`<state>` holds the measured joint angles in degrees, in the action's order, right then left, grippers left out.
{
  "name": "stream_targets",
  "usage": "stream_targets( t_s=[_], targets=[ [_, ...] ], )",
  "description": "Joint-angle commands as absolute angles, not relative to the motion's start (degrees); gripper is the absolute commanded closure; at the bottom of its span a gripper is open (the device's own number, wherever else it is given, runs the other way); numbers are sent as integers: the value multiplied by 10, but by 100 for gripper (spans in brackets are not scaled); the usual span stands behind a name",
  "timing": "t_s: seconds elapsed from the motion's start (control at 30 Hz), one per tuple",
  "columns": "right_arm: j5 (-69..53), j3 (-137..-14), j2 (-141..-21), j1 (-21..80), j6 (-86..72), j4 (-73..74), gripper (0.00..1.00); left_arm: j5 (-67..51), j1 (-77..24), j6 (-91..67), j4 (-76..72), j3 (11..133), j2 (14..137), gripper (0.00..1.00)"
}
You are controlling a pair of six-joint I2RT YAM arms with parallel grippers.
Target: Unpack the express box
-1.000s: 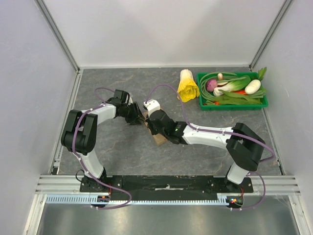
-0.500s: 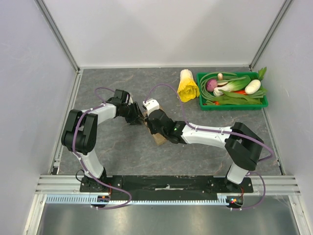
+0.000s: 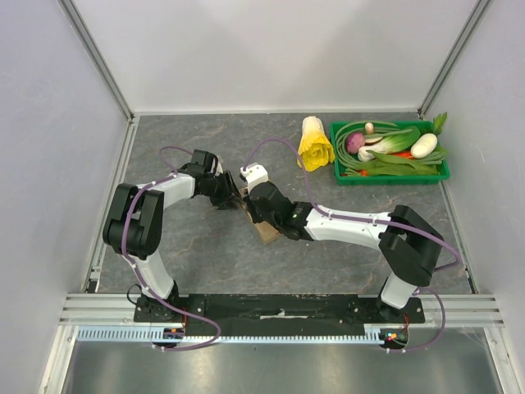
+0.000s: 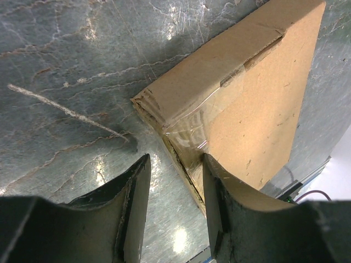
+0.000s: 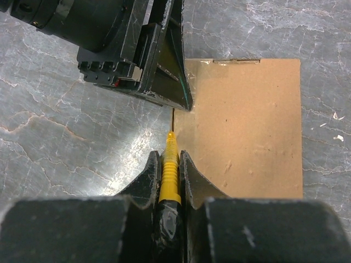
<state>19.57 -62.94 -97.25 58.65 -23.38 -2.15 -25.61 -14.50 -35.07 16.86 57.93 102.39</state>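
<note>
So, counting what's on the table (image 3: 197, 254): one express box (image 3: 267, 232), one green tray (image 3: 391, 176) heaped with vegetables packed too close to count singly, one yellow leafy vegetable (image 3: 314, 144) and one yellow-handled tool (image 5: 169, 171), with two arms reaching in from the near edge. The box stands on its narrow edge about the middle of the table, lid shut and clear tape (image 4: 189, 129) wrapped over one corner. Both grippers meet at its left side. The left gripper (image 4: 175, 160) comes in from the left edge with its jaws well apart and nothing held; from its wrist view the taped corner sits just ahead of the fingers (image 4: 134, 203), and the box's side edge runs down into the gap, close against the right-hand finger. The right gripper (image 5: 169, 156) reaches across from the right edge, jaws pinched tight on the tool's ribbed handle, and the tool's tip is right at the box's left edge, where the cardboard meets the table. From that wrist view the box (image 5: 247, 126) spreads out to the right of the tip, and the left gripper's black body sits just beyond it, overlapping the box's far left corner. The tray is in the far right corner, well apart from the box, with the leafy vegetable just beside the tray's left wall.
</note>
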Motion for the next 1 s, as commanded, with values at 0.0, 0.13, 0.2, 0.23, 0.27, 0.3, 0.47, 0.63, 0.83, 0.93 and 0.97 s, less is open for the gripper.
stream_targets(
  t_s=[0.0, 0.13, 0.2, 0.23, 0.27, 0.3, 0.47, 0.63, 0.83, 0.93, 0.97],
  targets=[
    [202, -651, -982, 586, -234, -35, 100, -207, -147, -326, 192, 580, 1038, 51],
    [207, -650, -988, 585, -233, -32, 100, -207, -146, -326, 193, 581, 1039, 52],
    [209, -650, -991, 584, -234, -31, 100, -207, -146, -326, 192, 581, 1038, 51],
    [209, -651, -992, 584, -233, -31, 100, -207, -147, -326, 192, 580, 1038, 51],
    [209, -651, -994, 585, -232, -29, 100, -207, -146, -326, 192, 580, 1038, 51],
    [207, -651, -997, 585, -232, -27, 100, -207, -147, -326, 192, 581, 1038, 51],
    [204, -651, -1004, 585, -232, -14, 100, -203, -147, -327, 193, 580, 1040, 51],
    [207, -650, -984, 586, -241, 28, 100, -187, -147, -332, 205, 588, 1046, 52],
    [201, -644, -955, 587, -242, 93, 100, -163, -146, -340, 220, 605, 1053, 54],
    [185, -629, -936, 587, -244, 108, 100, -153, -146, -342, 224, 608, 1056, 54],
    [184, -626, -932, 589, -245, 112, 100, -151, -146, -342, 225, 608, 1057, 54]
  ],
)
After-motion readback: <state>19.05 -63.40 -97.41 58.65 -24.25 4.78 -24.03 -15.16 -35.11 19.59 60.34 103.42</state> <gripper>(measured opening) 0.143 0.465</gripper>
